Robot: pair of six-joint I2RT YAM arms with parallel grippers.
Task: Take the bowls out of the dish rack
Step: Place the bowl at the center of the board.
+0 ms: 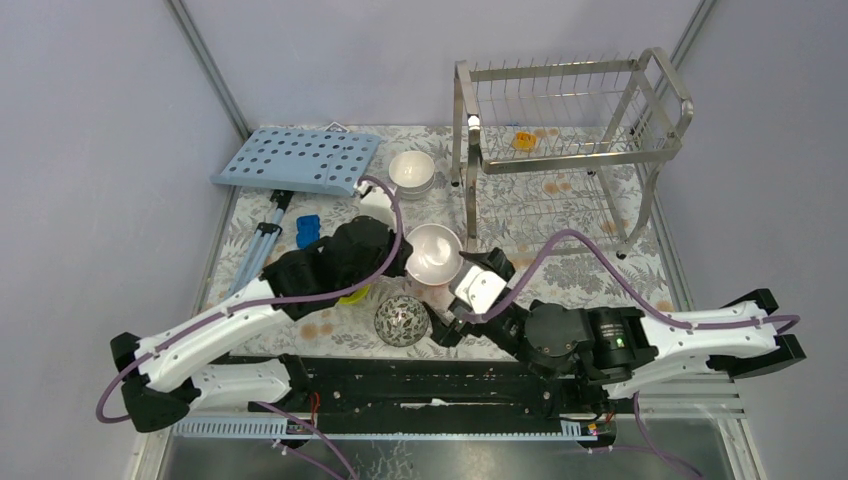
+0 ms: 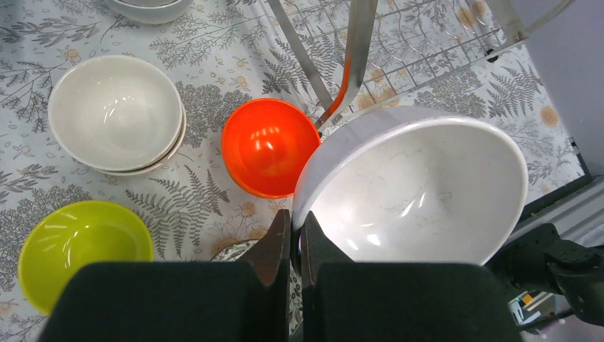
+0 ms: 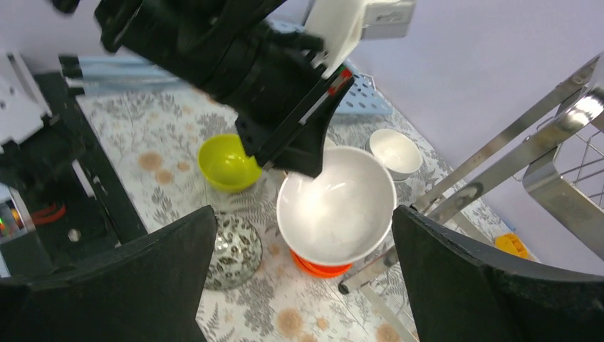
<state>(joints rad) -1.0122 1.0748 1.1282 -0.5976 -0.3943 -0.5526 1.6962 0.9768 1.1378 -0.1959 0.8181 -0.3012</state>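
White bowl [image 2: 413, 192], rim pinched in my left claw [image 2: 295, 235], hung over the orange bowl [image 2: 267, 146]; my right claw [image 3: 303, 214] gaped wide, empty, beside it.

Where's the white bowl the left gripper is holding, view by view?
Top: white bowl at centre, between the arms.
Left wrist: bowl right of centre, rim pinched by the left gripper.
Right wrist: bowl at centre, over the orange bowl.
Shared landmark: dish rack, beside the bowl in every view.
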